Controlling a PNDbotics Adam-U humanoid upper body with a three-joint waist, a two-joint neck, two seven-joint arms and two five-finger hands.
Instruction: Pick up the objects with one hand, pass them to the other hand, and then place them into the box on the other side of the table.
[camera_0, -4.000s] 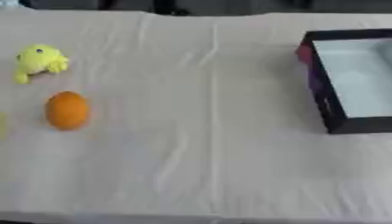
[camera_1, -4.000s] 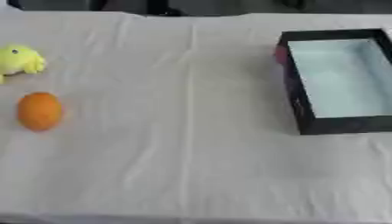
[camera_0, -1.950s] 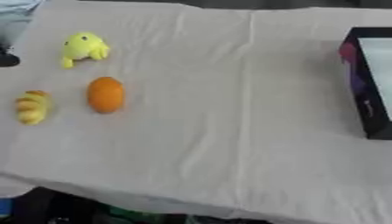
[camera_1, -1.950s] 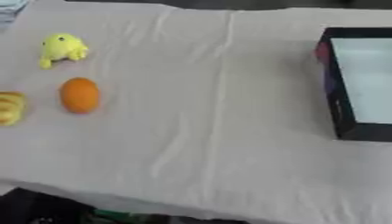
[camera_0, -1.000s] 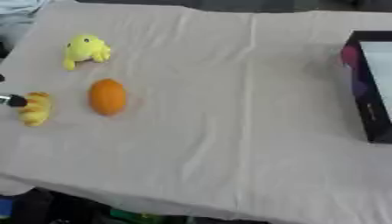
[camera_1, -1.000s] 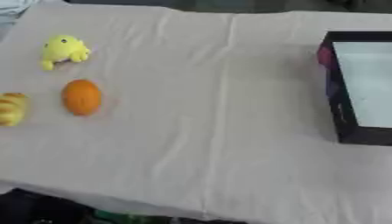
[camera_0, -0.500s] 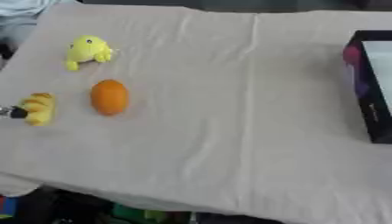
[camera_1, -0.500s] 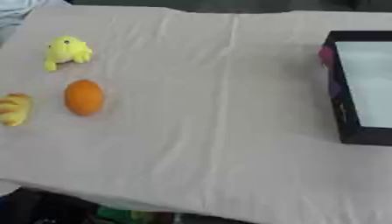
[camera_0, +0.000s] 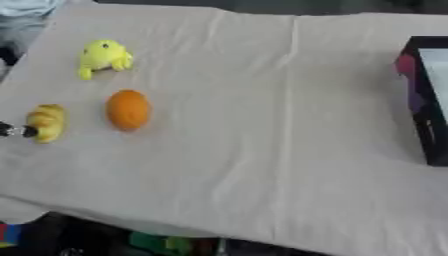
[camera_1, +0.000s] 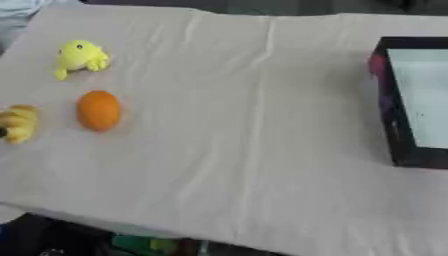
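Fingers (camera_0: 12, 131) of the left hand touch the yellow lumpy object (camera_0: 47, 122); their state cannot be told.

I'm seeing a table draped in creased beige cloth (camera_0: 262, 150). Lying on it: a yellow plush toy (camera_0: 103, 56), a round orange fruit (camera_0: 129, 109), a small yellow ridged object (camera_0: 47, 122). A black open box (camera_1: 411, 110) is sitting at the right.

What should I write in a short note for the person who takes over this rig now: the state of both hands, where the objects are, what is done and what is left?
Left hand: only a dark tip shows at the view's left edge, beside the yellow ridged object; open or shut cannot be told.
Right hand: not in view.
Yellow plush toy, orange and the ridged object lie on the cloth on the left side.
Black box stands on the right side, nothing seen inside.
Done: nothing placed.
Left: pick up, pass and place all three.
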